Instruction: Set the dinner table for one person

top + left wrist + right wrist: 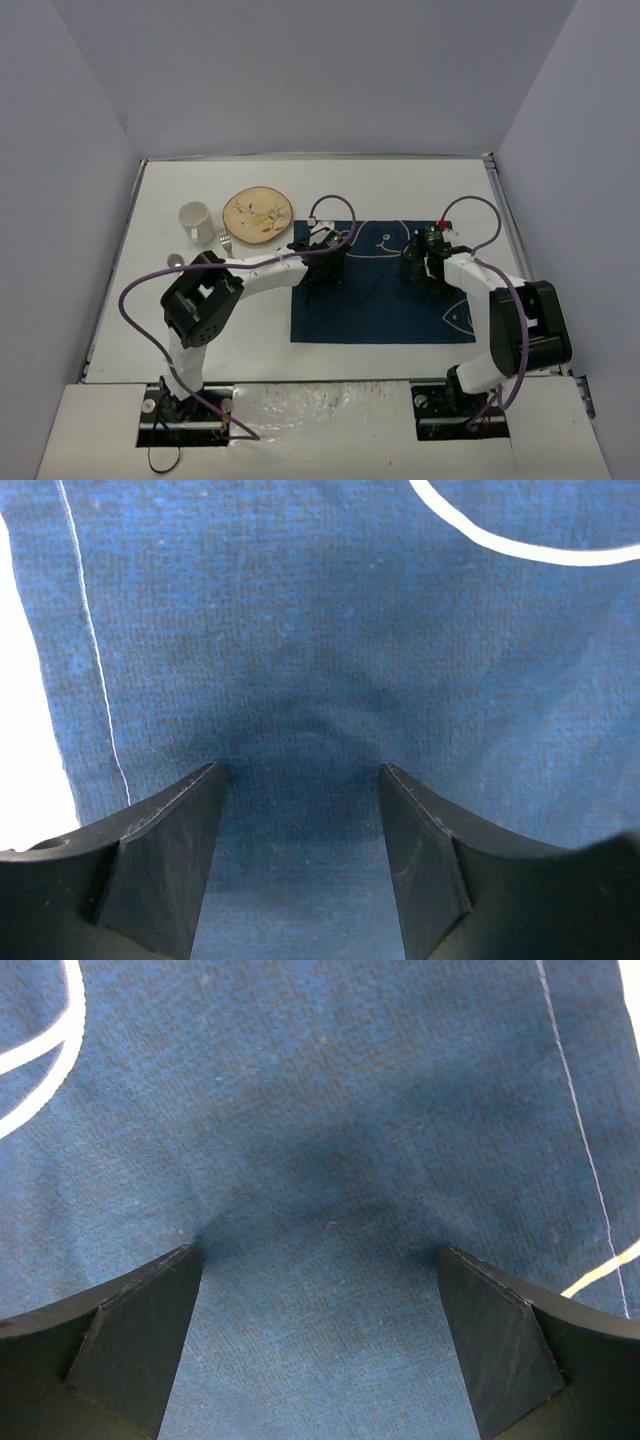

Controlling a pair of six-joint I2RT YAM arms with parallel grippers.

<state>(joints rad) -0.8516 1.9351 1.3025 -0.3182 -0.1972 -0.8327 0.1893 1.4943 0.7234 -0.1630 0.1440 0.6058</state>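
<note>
A navy whale-outline placemat [380,290] lies flat on the white dinner table [400,190]. My left gripper [322,262] is open, its tips down on the mat's left part; the left wrist view shows the blue cloth [300,660] between its fingers [165,860]. My right gripper [425,268] is open, tips down on the mat's right part; the right wrist view shows the cloth [320,1160] between its fingers [500,1350]. A round wooden plate [257,214], a white mug [195,220], a fork [224,241] and a small pale object [174,261] sit at the left.
Grey walls enclose the table on three sides. Metal edging [495,200] runs along the table's sides. Purple cables [140,290] loop over both arms. The arm bases [185,400] stand at the near edge.
</note>
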